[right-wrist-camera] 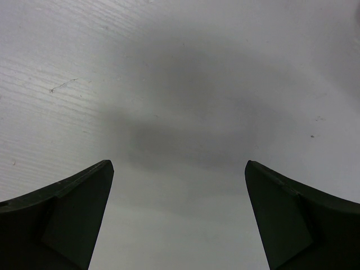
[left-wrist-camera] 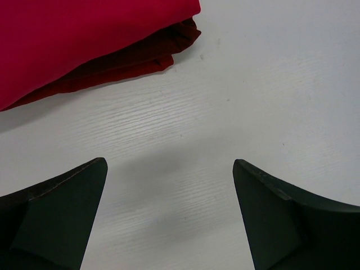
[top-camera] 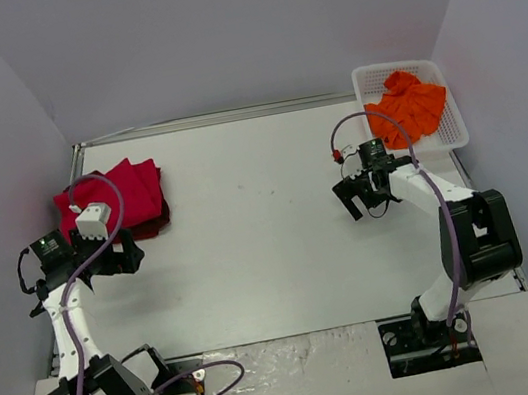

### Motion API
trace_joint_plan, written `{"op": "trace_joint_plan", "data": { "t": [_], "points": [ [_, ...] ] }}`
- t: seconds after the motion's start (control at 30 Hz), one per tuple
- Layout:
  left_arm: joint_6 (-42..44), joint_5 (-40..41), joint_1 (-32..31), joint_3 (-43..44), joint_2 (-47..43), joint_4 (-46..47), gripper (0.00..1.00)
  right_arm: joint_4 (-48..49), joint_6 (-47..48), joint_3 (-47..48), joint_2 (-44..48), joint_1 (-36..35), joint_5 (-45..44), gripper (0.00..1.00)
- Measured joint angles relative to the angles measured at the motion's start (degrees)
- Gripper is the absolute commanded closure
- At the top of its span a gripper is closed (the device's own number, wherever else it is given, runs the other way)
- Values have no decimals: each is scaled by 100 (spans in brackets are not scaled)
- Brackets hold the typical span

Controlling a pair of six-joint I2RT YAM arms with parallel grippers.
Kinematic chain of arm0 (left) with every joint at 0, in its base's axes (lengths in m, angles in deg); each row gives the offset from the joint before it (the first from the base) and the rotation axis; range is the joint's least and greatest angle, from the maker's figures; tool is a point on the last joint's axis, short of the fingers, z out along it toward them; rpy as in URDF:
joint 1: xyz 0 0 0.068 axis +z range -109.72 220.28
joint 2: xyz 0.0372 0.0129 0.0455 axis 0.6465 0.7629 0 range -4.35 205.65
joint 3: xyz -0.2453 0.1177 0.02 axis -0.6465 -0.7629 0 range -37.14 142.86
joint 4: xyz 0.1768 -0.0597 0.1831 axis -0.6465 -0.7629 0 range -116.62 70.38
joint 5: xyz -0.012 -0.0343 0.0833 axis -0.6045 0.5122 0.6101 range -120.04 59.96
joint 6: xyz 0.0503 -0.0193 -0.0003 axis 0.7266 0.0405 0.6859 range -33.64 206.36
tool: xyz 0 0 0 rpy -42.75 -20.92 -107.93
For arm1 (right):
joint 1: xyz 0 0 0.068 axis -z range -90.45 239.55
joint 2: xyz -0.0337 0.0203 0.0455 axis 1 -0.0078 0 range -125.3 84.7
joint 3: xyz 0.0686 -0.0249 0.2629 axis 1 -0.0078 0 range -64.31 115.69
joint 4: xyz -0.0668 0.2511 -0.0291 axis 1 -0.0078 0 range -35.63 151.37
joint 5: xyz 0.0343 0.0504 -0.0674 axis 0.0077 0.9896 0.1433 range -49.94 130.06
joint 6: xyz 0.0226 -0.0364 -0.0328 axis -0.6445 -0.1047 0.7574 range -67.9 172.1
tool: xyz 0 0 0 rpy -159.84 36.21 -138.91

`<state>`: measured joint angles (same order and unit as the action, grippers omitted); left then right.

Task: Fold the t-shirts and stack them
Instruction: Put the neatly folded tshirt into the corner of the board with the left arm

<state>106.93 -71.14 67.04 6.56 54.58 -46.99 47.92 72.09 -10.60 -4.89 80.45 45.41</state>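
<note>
One bright red t-shirt (left-wrist-camera: 84, 34) folded atop dark maroon t-shirt (left-wrist-camera: 179, 36), just ahead-left of left gripper (left-wrist-camera: 170, 161), jaws spread wide, empty, orange t-shirt (top-camera: 411, 107) crumpled in basket (top-camera: 457, 131) ahead of right gripper (right-wrist-camera: 179, 162), jaws likewise wide, nothing held

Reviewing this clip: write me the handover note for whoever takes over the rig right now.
Left tool: open, empty, over bare table beside the stack.
Right tool: open, empty, over bare table.
Red t-shirt: folded, lying on the maroon t-shirt, far left of the table.
Orange t-shirt: crumpled in the white basket, far right corner.
Done: two shirts appear folded and stacked.
Left: take the orange one out, fold it, add it to the stack.
</note>
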Motion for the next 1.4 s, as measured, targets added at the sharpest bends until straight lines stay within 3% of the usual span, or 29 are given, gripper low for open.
{"op": "trace_joint_plan", "data": {
  "t": [0.63, 1.0, 1.4],
  "points": [
    [149, 4, 0, 378, 522, -407, 6, 4, 216, 20, -26, -767, -680, 0],
    [146, 48, 0, 391, 691, -457, 6, 28, 192, 149, -662, -898, -1368, 0],
    [35, 66, 0, 398, 719, -450, 6, 24, 188, 214, -691, -1012, -1530, 0]
  ]
}}
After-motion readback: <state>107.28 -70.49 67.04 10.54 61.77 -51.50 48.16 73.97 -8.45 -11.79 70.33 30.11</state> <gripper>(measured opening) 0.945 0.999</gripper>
